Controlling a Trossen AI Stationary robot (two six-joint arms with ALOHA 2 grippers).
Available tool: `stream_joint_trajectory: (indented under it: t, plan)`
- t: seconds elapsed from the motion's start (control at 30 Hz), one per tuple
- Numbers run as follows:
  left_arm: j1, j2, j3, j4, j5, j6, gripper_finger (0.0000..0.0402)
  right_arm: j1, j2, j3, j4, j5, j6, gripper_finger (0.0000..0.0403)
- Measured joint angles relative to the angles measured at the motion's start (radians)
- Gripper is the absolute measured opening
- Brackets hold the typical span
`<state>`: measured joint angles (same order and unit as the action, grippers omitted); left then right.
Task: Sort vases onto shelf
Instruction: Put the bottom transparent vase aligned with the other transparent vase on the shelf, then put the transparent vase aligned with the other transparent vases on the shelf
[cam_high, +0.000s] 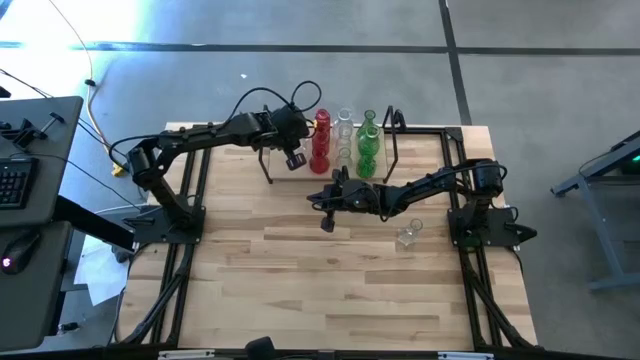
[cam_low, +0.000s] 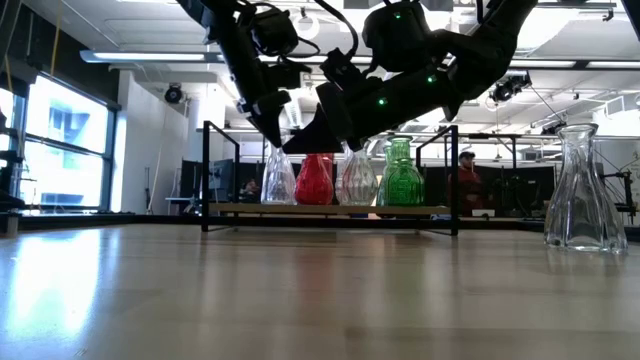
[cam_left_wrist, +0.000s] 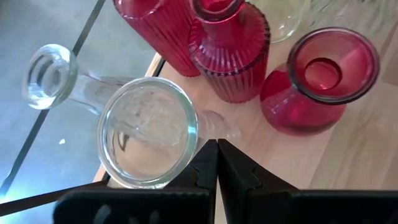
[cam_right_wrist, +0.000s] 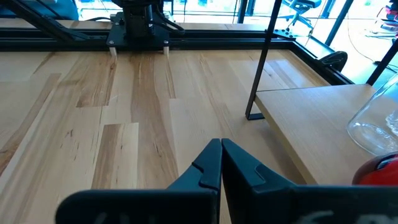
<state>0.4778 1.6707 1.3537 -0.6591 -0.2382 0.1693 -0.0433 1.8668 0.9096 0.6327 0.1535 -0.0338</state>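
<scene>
The shelf (cam_high: 300, 172) stands at the table's far middle, a light board (cam_low: 330, 209) between black wire frames. Red vases (cam_high: 320, 140), clear vases (cam_high: 345, 132) and green vases (cam_high: 368, 140) stand on it on their bases. My left gripper (cam_left_wrist: 217, 165) is shut and points down over the shelf's left end (cam_high: 293, 160), close beside the open mouth of a clear vase (cam_left_wrist: 148, 130). Another clear vase (cam_left_wrist: 50, 74) and red vases (cam_left_wrist: 320, 78) stand around it. My right gripper (cam_right_wrist: 221, 152) is shut and empty, hovering over the table in front of the shelf (cam_high: 320, 198). My left gripper comes from above, slanting down, with its shut fingers (cam_left_wrist: 202, 168) right beside the rim (cam_left_wrist: 186, 140) of the clear vase, which stands upright on the shelf. I cannot tell whether they touch the rim.
One clear vase (cam_high: 407, 235) stands alone on the tabletop near the right arm's base, large at the right of the low view (cam_low: 583, 190). The shelf's wire leg (cam_right_wrist: 255, 115) and board edge (cam_right_wrist: 311, 118) lie close beside my right gripper. Bare wood stretches toward the near edge.
</scene>
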Motion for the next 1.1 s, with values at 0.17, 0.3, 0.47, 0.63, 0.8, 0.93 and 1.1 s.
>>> stream_joint_trajectory:
  t: [0.17, 0.3, 0.47, 0.63, 0.8, 0.93, 1.1]
  plan:
    - [0.000, 0.000, 0.000, 0.000, -0.011, 0.000, 0.0000, 0.000, 0.000, 0.000, 0.000, 0.000, 0.000, 0.0000]
    - [-0.001, 0.000, 0.000, -0.007, -0.011, -0.001, 0.0000, 0.000, 0.000, 0.000, 0.000, 0.000, 0.000, 0.0000]
    - [-0.030, -0.008, 0.000, -0.068, -0.010, -0.010, 0.0000, 0.000, 0.000, 0.000, -0.004, 0.000, 0.000, 0.0000]
    - [-0.069, -0.048, 0.000, -0.091, 0.003, -0.035, 0.0000, 0.000, 0.000, 0.000, -0.016, 0.000, -0.010, 0.0000]
    - [-0.128, -0.127, 0.000, -0.070, 0.007, -0.053, 0.0000, 0.000, 0.000, 0.000, -0.023, 0.000, -0.019, 0.0000]
    - [-0.182, -0.237, -0.095, 0.083, 0.009, -0.060, 0.0000, 0.005, 0.000, 0.000, -0.024, 0.003, -0.020, 0.0000]
    - [-0.252, -0.412, -0.307, 0.346, 0.011, -0.071, 0.0000, 0.042, -0.045, 0.000, -0.088, 0.051, -0.059, 0.0000]
